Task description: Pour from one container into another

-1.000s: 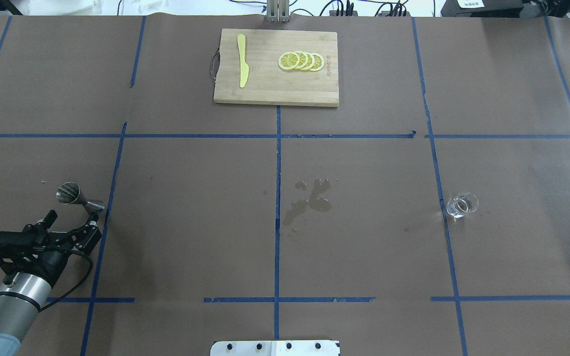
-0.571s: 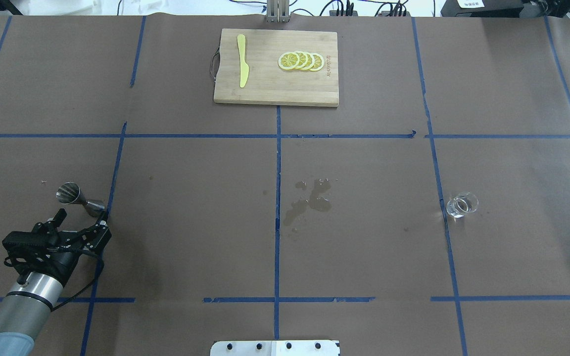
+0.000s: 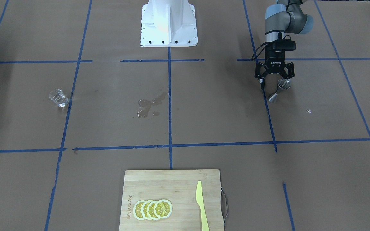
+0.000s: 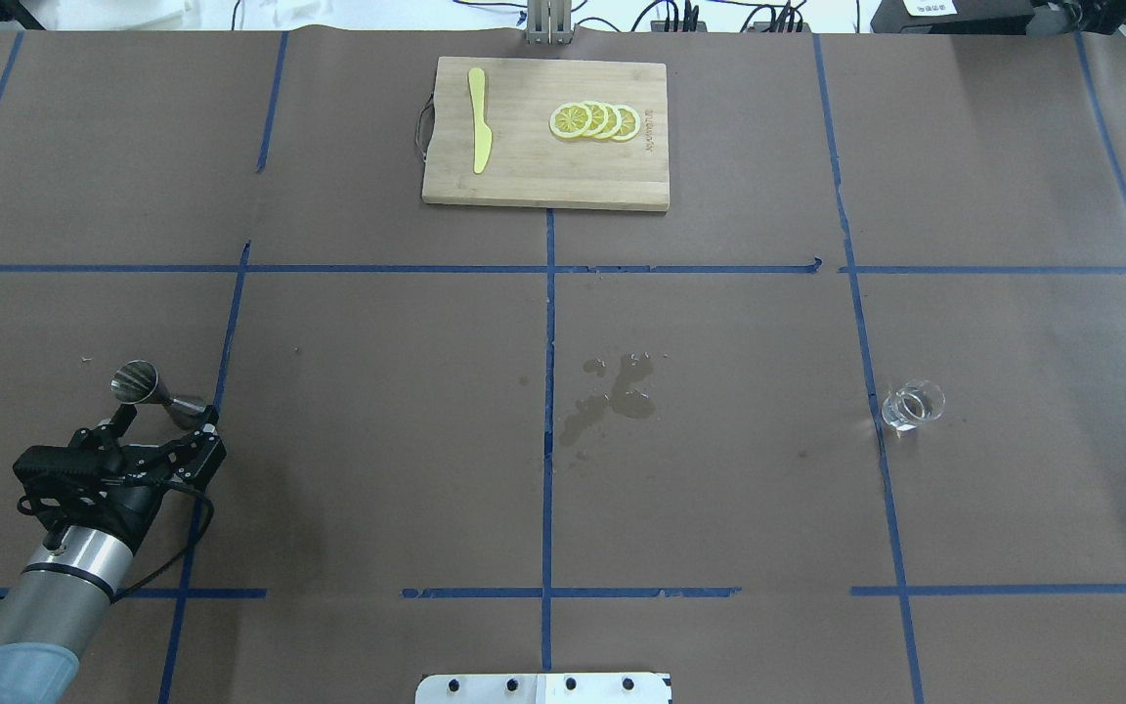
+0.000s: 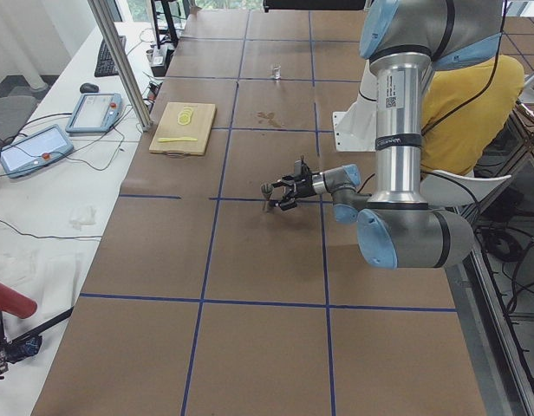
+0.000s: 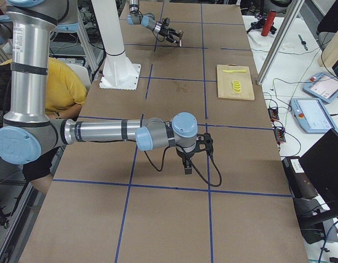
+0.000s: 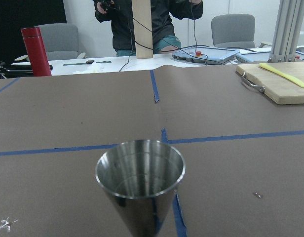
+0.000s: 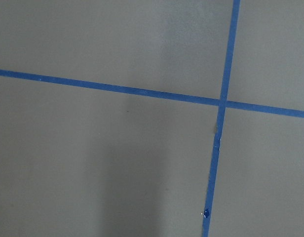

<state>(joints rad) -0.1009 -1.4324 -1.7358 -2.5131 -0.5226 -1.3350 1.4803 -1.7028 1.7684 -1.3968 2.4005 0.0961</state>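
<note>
Left gripper (image 4: 167, 418) jaws wide, low behind upright silver steel hourglass jigger (image 4: 139, 382), near-left. Small clear glass cup (image 4: 912, 403) stands well right. Right gripper (image 6: 188, 166): open.

Brown table (image 4: 719, 440) gridded with blue tape (image 4: 549, 323); silver jigger (image 4: 138, 381), clear glass cup (image 4: 912, 403), yellow lemon slices (image 4: 594, 120) on tan board (image 4: 524, 166).

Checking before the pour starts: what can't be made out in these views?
1. The glass cup: too small and clear in the overhead view to tell whether it holds liquid.
2. The jigger: its lower cone is cut off by the left wrist view's bottom edge.
</note>
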